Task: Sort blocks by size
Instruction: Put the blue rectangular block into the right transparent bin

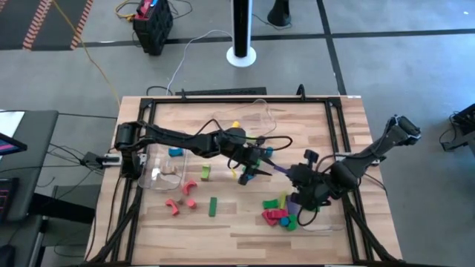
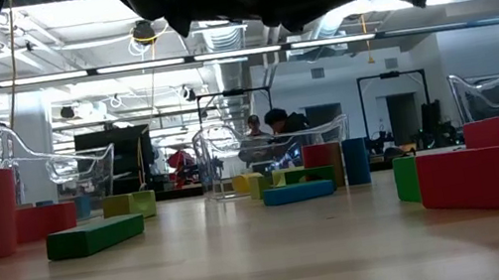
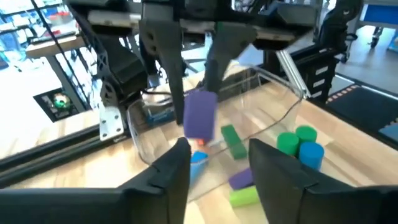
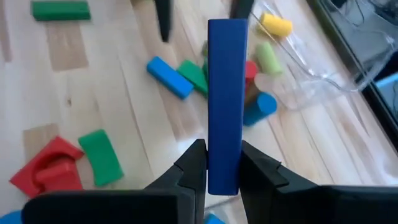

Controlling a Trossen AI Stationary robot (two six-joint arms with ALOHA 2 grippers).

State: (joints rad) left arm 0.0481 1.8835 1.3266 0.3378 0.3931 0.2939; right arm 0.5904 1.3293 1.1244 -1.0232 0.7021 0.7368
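I can read no text, label, brand, number or sign on any surface in my four views. My camera housings carry no legible marking.

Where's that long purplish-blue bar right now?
The bar is clamped in the right pincer, mid-table in the high view, its far end between the left pincer's open fingers.

bare wood (image 1: 237, 226) in front, blocks (image 1: 278, 215) clustered right

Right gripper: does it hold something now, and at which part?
Yes. The right gripper is shut on a long purple bar, pinching its near end; the rest stands out ahead. The left gripper is open, holding nothing.
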